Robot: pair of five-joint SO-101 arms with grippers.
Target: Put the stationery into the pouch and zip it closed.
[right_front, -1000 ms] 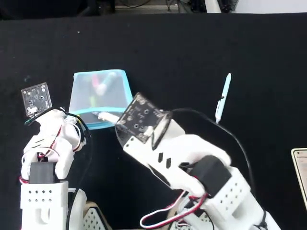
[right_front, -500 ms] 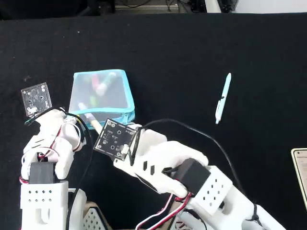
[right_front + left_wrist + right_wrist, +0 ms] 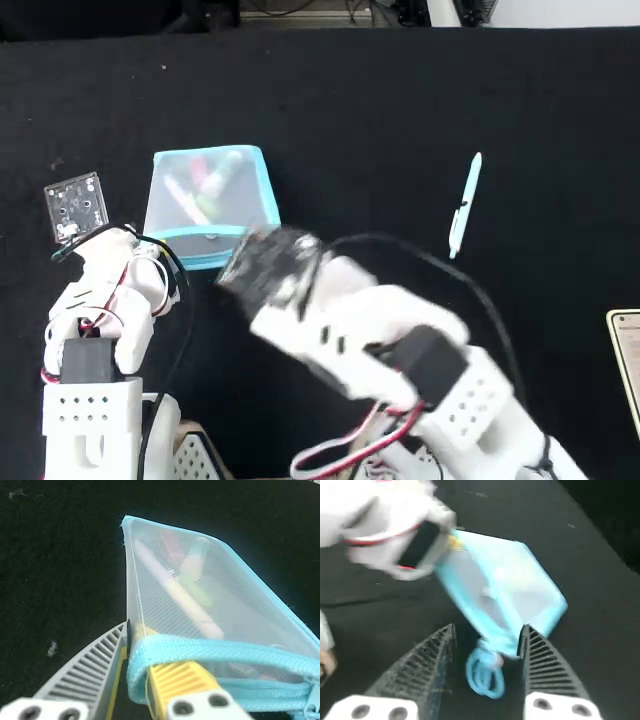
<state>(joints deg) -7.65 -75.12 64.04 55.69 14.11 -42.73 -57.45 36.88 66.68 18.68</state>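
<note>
Pouch [image 3: 210, 205] corner pinched in left jaws; pen [image 3: 465, 205] apart.

The left gripper [image 3: 136, 649] pinches the pouch [image 3: 225, 610] at its blue-trimmed rim, yellow finger [image 3: 175, 680] on one side, grey ribbed finger [image 3: 95, 667] on the other; through the mesh lie a pale pen [image 3: 170, 587], a green marker [image 3: 192, 575] and something pink [image 3: 172, 542]; black table [image 3: 60, 555] beneath.
</note>
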